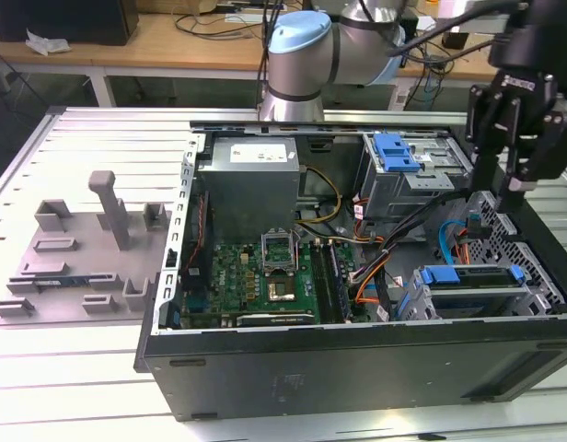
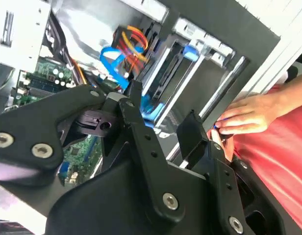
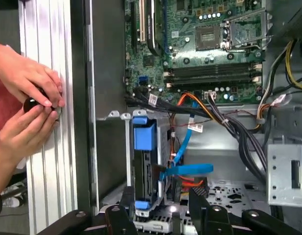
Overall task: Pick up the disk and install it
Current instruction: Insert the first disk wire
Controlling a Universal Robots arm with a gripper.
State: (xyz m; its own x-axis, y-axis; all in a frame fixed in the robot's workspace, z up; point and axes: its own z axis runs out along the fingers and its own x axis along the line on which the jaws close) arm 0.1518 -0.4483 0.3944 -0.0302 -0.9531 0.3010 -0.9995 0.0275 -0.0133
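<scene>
**Claw spread above the drive bay**

The claw [image 1: 498, 195] hangs spread and empty over the computer case [image 1: 357, 364], at its end on the exterior view's right. The disk [image 1: 472, 276] looks seated in the bay at that end's near corner, just below. Good work here, I judge, means a line centred over the disk, clear of the blue cable [image 3: 188, 170] and the person's hands [image 3: 28, 83] beside the case wall.

Silver-grey arm [image 1: 293, 92] with pale blue joint cap [image 1: 300, 39], black cables [image 1: 431, 34], black end effector [image 1: 502, 189], silver screws [image 2: 170, 200]
</scene>
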